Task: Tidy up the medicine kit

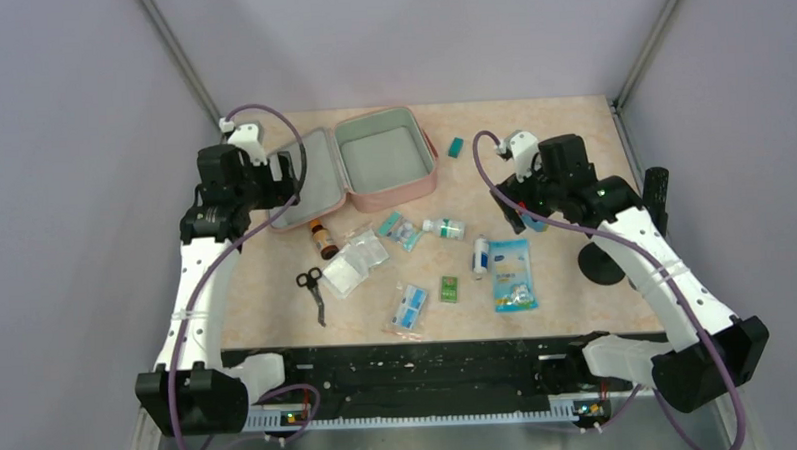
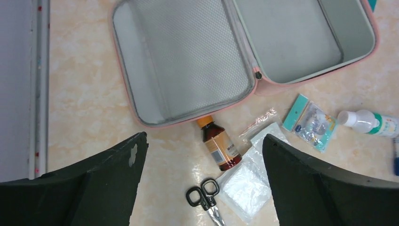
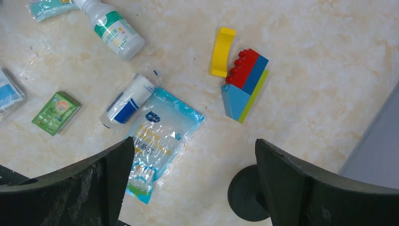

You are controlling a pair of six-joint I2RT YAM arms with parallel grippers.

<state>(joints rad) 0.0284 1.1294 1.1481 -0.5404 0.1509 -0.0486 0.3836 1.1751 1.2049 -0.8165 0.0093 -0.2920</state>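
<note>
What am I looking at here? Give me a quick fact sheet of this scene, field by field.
Case: medicine kit, pink, lying open, nothing visible inside
Loose on the table: brown bottle, scissors, gauze pads, white bottle, bandage roll, blue packet, green box
Odd ones out: toy blocks, all but one stacked together
Left gripper: open, empty, above the case's open lid
Right gripper: open, empty, above the toy blocks
Packed so far: nothing
</note>
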